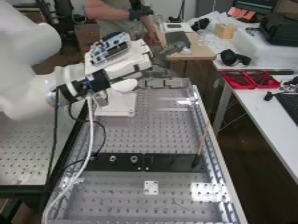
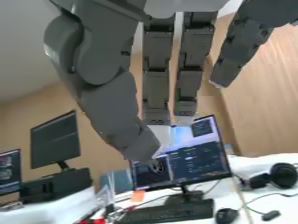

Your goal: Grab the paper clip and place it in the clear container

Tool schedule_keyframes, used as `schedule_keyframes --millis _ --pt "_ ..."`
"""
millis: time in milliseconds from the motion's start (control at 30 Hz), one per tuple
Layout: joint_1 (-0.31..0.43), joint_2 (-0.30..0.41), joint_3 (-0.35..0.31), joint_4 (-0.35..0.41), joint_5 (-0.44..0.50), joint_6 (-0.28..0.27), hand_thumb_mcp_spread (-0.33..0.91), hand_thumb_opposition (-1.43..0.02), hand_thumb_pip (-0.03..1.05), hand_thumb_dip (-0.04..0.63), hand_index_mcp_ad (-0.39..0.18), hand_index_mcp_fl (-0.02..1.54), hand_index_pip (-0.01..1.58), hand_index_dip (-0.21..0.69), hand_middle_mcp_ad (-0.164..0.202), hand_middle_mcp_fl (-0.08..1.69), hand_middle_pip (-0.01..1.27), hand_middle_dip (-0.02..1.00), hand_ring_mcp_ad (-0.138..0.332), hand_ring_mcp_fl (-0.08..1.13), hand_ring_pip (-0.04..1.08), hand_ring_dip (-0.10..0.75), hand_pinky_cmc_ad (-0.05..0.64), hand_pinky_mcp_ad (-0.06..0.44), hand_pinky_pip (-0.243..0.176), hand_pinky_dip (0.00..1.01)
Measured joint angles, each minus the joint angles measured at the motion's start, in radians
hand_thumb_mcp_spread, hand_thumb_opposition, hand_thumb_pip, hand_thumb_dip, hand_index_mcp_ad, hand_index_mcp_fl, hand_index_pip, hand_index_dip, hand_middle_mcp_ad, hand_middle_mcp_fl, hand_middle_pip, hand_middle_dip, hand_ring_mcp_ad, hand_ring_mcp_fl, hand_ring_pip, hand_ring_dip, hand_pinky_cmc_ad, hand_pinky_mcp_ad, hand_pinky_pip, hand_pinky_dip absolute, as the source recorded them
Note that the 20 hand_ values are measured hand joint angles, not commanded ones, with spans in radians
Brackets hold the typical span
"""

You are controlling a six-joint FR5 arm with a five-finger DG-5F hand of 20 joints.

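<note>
Hand nearly closed, fingers straight.
High view: red trays at its 3 o'clock, black plate at 6; wrist view: monitor, keyboard, headphones.

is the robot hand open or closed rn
Nearly closed, though in the wrist view, the hand has its fingers reaching out straight, with gaps between them.

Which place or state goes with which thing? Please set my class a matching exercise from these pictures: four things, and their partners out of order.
Column 1
1. Hand
2. Black plate
3. Red tray
4. White cable

Column 2
A. On the white table
B. Trailing from the arm
C. Fingers straight
D. Lying across the perforated bench

Right pairs: 1-C, 2-D, 3-A, 4-B
</note>
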Motion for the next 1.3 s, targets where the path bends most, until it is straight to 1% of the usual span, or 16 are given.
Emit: schedule_keyframes --millis 33,133,200,267,333,500,600,633,700,800,1000,1033,1133,1300 --pt "0.01 0.003 -0.001 0.0 0.002 0.0 0.68 -1.07 0.66 0.291 -0.175 0.32 0.11 -0.183 -0.035 0.88 0.78 0.73 0.033 0.68 0.11 0.527 0.48 0.265 0.084 0.2" --pt "0.069 0.013 -0.004 -0.004 0.02 0.001 0.68 -1.07 0.66 0.291 -0.175 0.34 0.1 -0.183 -0.035 0.91 0.77 0.73 0.033 0.68 0.11 0.527 0.476 0.265 0.084 0.2" --pt "0.114 0.014 -0.003 -0.009 0.036 0.002 0.68 -1.07 0.66 0.291 -0.171 0.34 0.1 -0.183 -0.035 0.91 0.77 0.73 0.031 0.68 0.11 0.527 0.492 0.265 0.084 0.2" --pt "0.15 0.012 0.0 -0.013 0.051 0.003 0.68 -1.07 0.66 0.291 -0.173 0.34 0.1 -0.183 -0.024 0.91 0.77 0.73 0.03 0.68 0.11 0.527 0.49 0.265 0.084 0.2" --pt "0.187 0.006 0.004 -0.016 0.069 0.005 0.68 -1.07 0.66 0.291 -0.173 0.34 0.1 -0.183 -0.024 0.91 0.77 0.73 0.03 0.68 0.11 0.527 0.494 0.265 0.084 0.2" --pt "0.291 -0.033 0.022 -0.024 0.133 0.015 0.68 -1.07 0.66 0.291 -0.173 0.34 0.1 -0.183 -0.024 0.91 0.77 0.73 0.031 0.68 0.11 0.527 0.494 0.262 0.084 0.2" --pt "0.333 -0.061 0.033 -0.029 0.166 0.018 0.68 -1.07 0.66 0.291 -0.171 0.34 0.1 -0.183 -0.024 0.91 0.77 0.73 0.03 0.68 0.11 0.527 0.494 0.265 0.084 0.2" --pt "0.343 -0.069 0.035 -0.03 0.174 0.018 0.68 -1.07 0.66 0.291 -0.175 0.34 0.1 -0.183 -0.023 0.91 0.77 0.73 0.03 0.69 0.11 0.527 0.494 0.264 0.08 0.19" --pt "0.358 -0.084 0.04 -0.033 0.19 0.017 0.68 -1.07 0.66 0.291 -0.171 0.34 0.1 -0.183 -0.023 0.91 0.77 0.73 0.03 0.69 0.11 0.531 0.494 0.278 0.098 0.2" --pt "0.385 -0.122 0.054 -0.044 0.23 0.011 0.68 -1.07 0.66 0.291 -0.171 0.34 0.1 -0.183 -0.024 0.91 0.77 0.73 0.03 0.69 0.11 0.527 0.494 0.276 0.099 0.2" --pt "0.406 -0.183 0.087 -0.069 0.292 -0.007 0.68 -1.07 0.66 0.291 -0.171 0.34 0.1 -0.183 -0.024 0.91 0.77 0.73 0.03 0.69 0.11 0.527 0.494 0.276 0.099 0.2" --pt "0.406 -0.184 0.088 -0.07 0.293 -0.007 0.68 -1.07 0.66 0.291 -0.171 0.34 0.1 -0.183 -0.024 0.91 0.77 0.73 0.03 0.69 0.11 0.527 0.494 0.276 0.099 0.2" --pt "0.412 -0.217 0.11 -0.091 0.326 -0.017 0.68 -1.08 0.66 0.291 -0.171 0.34 0.11 -0.183 -0.023 0.91 0.77 0.73 0.03 0.7 0.1 0.527 0.494 0.276 0.096 0.2" --pt "0.418 -0.264 0.15 -0.14 0.364 -0.022 0.68 -1.08 0.66 0.291 -0.171 0.35 0.12 -0.183 -0.023 0.91 0.77 0.73 0.03 0.69 0.14 0.527 0.494 0.276 0.099 0.2"
